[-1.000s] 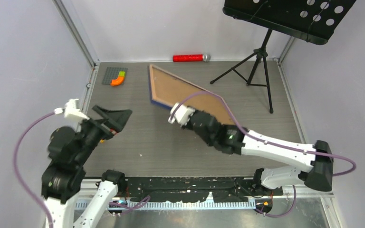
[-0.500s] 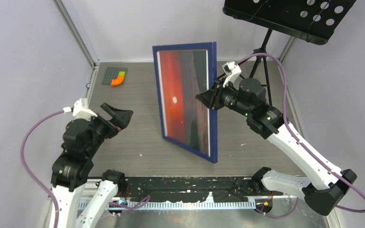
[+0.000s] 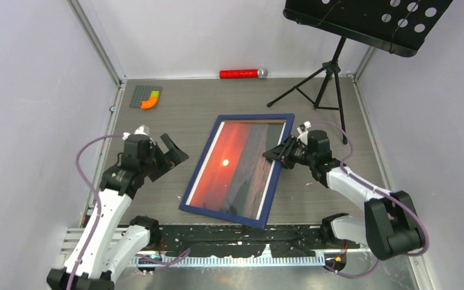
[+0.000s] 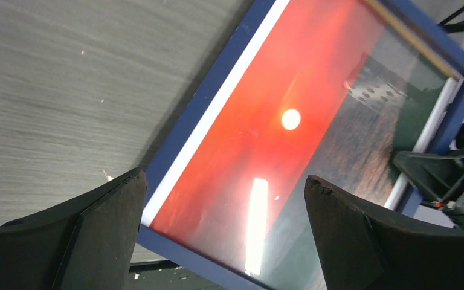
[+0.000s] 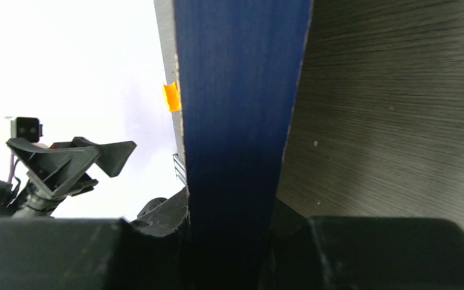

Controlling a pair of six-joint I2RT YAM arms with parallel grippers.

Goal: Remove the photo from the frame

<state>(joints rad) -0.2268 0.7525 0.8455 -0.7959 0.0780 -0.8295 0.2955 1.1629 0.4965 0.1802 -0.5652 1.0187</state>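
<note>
The photo (image 3: 232, 166) sits face up inside the frame (image 3: 254, 117), which my right gripper holds tilted, its right side raised off the table (image 3: 157, 187). The sunset is fully seated and nothing of it is out yet.

My worry starts with the sheet. It shows bright glare in the left wrist view, so I judge that a glazing pane covers it. Picking at it from the front would more likely scratch or crease it than free it.

The second risk is the frame itself. My right gripper (image 3: 276, 156) is clamped on the right-hand rail, toward its far half — a one-point hold on a thin rail. If I lift or flip from there, the frame could pivot, slip from the fingers, or spill its pane and backing. That rail is raised off the table.

My left gripper (image 3: 172, 154) hangs with its fingers spread wide just beside the left rail, not touching it, looking down on the photo's near left corner. If it comes down carelessly, a fingertip lands on the picture face.
</note>
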